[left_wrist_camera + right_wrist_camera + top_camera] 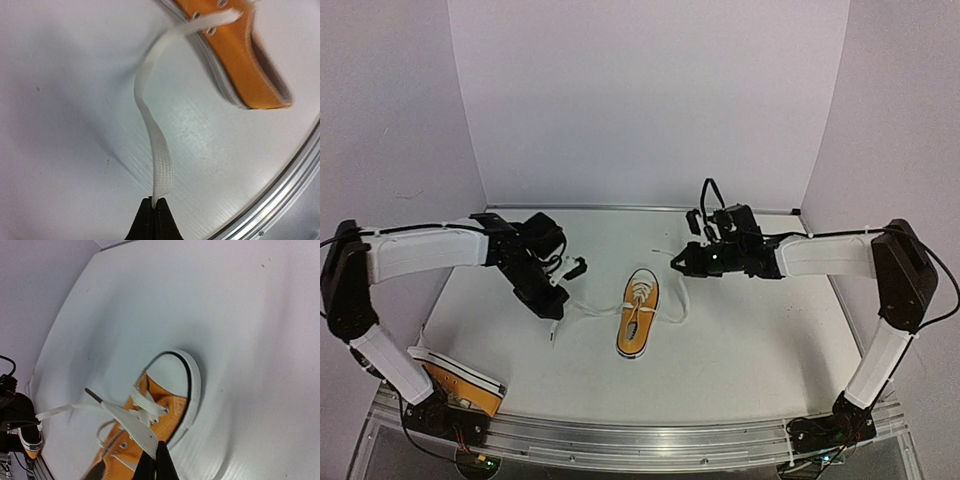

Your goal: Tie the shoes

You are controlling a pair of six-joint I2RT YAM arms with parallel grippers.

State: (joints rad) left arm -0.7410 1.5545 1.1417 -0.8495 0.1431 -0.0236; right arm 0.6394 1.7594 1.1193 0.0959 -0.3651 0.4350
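Table (750, 350): white; we see one shoe at its middle and one at its near left corner.
Middle shoe (638, 318): toe far, heel near, laces untied.
Other shoe (460, 385): partly hidden beneath the left arm.
Left gripper (154, 204): clamped on the left lace (150, 115), left of the middle shoe.
Right gripper (156, 447): clamped on the right lace (131, 422), just right of the toe.
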